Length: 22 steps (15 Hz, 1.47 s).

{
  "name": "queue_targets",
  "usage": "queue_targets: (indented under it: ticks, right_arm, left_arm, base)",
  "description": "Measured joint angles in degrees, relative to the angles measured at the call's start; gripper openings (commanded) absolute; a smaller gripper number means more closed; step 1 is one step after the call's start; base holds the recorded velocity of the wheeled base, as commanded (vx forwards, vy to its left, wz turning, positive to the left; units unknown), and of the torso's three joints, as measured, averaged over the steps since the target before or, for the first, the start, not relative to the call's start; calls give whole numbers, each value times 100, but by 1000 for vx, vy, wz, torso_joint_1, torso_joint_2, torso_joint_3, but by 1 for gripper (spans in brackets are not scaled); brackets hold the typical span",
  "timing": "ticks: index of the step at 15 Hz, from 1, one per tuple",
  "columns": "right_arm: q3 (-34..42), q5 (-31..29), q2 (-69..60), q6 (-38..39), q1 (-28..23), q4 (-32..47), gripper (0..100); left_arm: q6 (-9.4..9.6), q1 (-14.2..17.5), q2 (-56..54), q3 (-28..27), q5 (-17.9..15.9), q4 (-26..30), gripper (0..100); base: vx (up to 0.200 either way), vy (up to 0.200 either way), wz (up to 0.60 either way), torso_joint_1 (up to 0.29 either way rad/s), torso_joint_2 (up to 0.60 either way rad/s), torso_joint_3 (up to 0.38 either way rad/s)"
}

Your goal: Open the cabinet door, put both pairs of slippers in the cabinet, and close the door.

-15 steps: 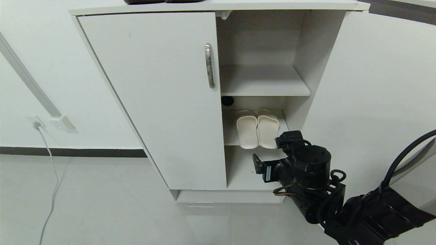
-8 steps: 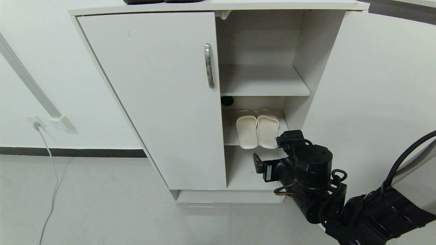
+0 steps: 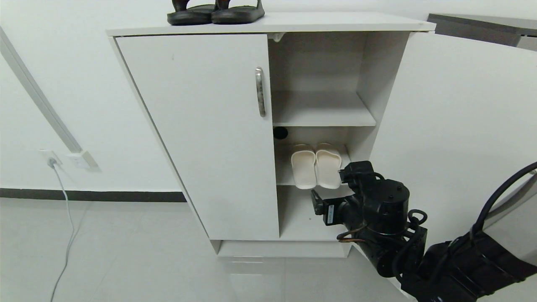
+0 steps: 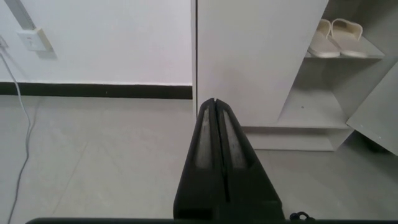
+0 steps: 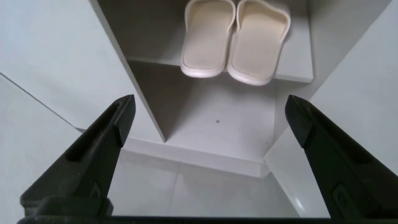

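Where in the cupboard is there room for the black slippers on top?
The top shelf, above the white slippers, is bare. The bottom shelf under them is bare too, though the right tool hangs open before it. The middle shelf is crowded: the slippers fill most of it.

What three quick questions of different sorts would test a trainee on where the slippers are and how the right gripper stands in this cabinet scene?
1. True or false: the pair of black slippers is inside the white wooden cabinet.
2. The pair of cream slippers rests on: A, the top shelf; B, the middle shelf; C, the bottom shelf.
3. Fill in: the right gripper, in front of the cabinet's open side, is ____ (open or shut).

Key
1. False: they sit on top of the cabinet.
2. B.
3. Open, and holding nothing.
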Motion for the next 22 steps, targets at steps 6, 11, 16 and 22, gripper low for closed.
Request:
queue_targets:
  ticks: [6,11,16,22]
  right_arm:
    - [44,0,-20,-6,6,-5,100]
    - [55,0,-84,-12,0,0,100]
    - [62,0,-100,-17,-5,-2,100]
    - [55,0,-91,-15,13,-13,100]
  left_arm:
    - [5,0,0,2,7,-6,0]
    - [2,-2,0,11,29,-13,0]
    - [2,0,0,9,18,-11,0]
    - [2,-5,0,9,13,-13,0]
  base:
    - [0,0,0,2,5,164]
    - [0,0,0,0,0,0]
    - [0,0,0,0,0,0]
    - [0,200,0,5,2,4]
